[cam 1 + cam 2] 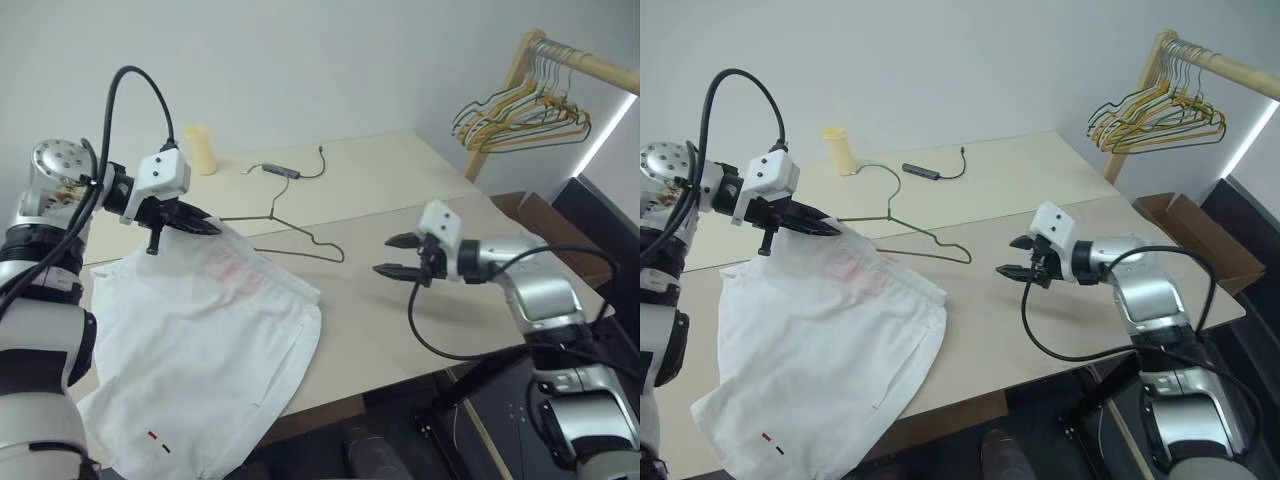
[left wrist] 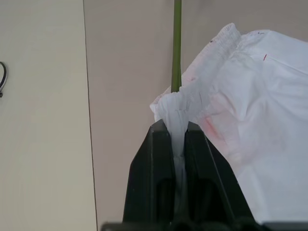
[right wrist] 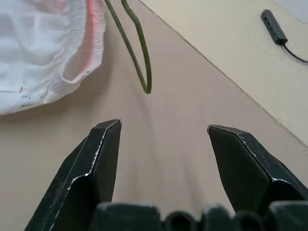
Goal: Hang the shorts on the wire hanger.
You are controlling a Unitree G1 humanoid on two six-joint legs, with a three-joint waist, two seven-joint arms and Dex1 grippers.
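A: Our left gripper (image 1: 205, 224) pinches the shorts' (image 1: 200, 340) waistband above the table (image 1: 400, 190); the right gripper (image 1: 400, 256) hangs spread, empty.
B: The hanger (image 1: 290, 235) lies partly under them. We risk dragging it askew.

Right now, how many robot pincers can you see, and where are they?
2. The left pincer is shut on the waistband of the shorts over the table. The right pincer hangs open above the table, holding nothing.
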